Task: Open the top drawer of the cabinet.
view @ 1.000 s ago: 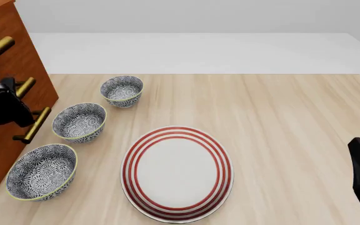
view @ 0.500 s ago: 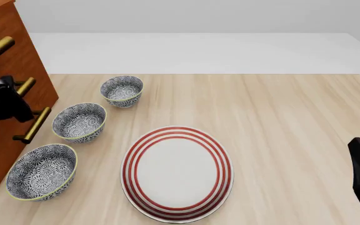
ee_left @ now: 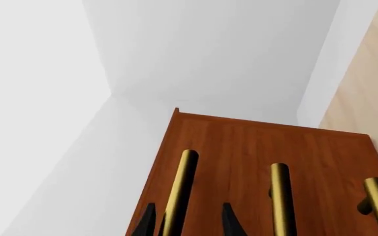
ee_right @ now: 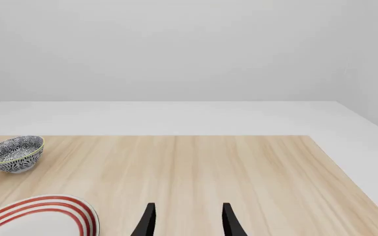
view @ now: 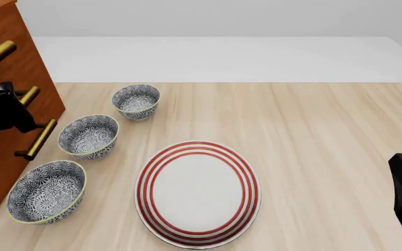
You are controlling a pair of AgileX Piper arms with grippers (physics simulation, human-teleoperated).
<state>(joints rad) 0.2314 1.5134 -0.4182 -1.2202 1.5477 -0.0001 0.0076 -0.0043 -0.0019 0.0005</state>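
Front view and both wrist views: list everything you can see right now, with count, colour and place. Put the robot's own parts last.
cabinet: one, reddish-brown wood, far left edge of the table.
top drawer: one, reddish-brown, shut; its handle sits between the left pincer's fingers.
brass bar handles: three, gold, on the cabinet front.
patterned bowls: three, dark blue and white with yellowish rims, in a row beside the cabinet.
plate: one, white with red rings, near centre of the table.
table: one, light wood.
left pincer: one, black, fingers spread either side of the top handle.
right pincer: one, black, open over bare table at the right.
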